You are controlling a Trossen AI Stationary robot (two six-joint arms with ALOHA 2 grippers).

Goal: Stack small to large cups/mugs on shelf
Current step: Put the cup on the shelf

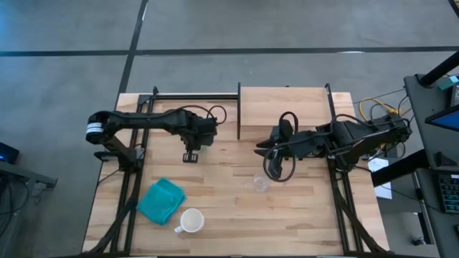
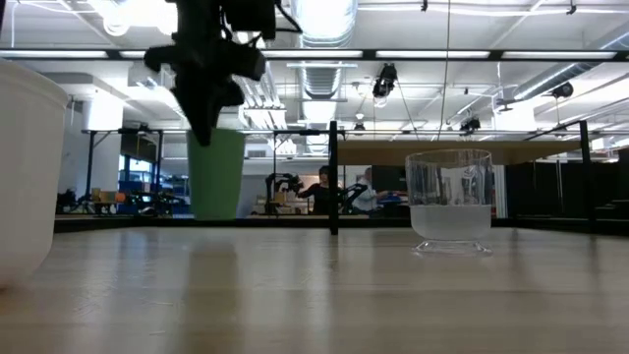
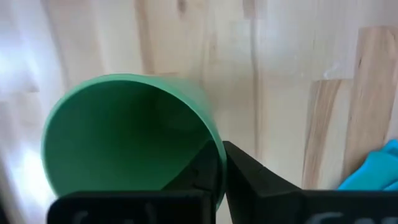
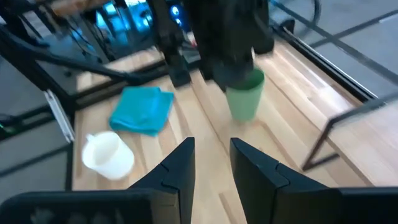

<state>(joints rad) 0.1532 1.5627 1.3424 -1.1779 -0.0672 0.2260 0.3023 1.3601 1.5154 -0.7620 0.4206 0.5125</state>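
Observation:
The green tumbler (image 2: 218, 172) stands upright under my left gripper (image 1: 191, 152), which hides it in the high view; the right wrist view shows the green tumbler (image 4: 245, 94) too. My left gripper is shut on its rim. The clear cup (image 1: 260, 183) stands on its base mid-table, close and large in the low view (image 2: 450, 202). The white mug (image 1: 190, 221) sits near the table's near edge. The shelf (image 1: 283, 106) stands at the far side. My right gripper (image 4: 211, 165) is open, hovering in front of the shelf (image 1: 262, 147), touching nothing. My left gripper holds the green tumbler by its rim (image 3: 217, 158), one finger inside the cup and one outside, the wall pinched between them. The fingers come from above, pointing down. The tumbler hangs upright below them, its base (image 2: 216, 216) looking slightly above the tabletop.
A teal folded cloth (image 1: 161, 201) lies near the table's left side, beside the white mug. Black frame rails run along both table sides, and a shelf post (image 2: 334, 177) stands mid-table at the far side. Bare wood lies between the clear cup and the mug.

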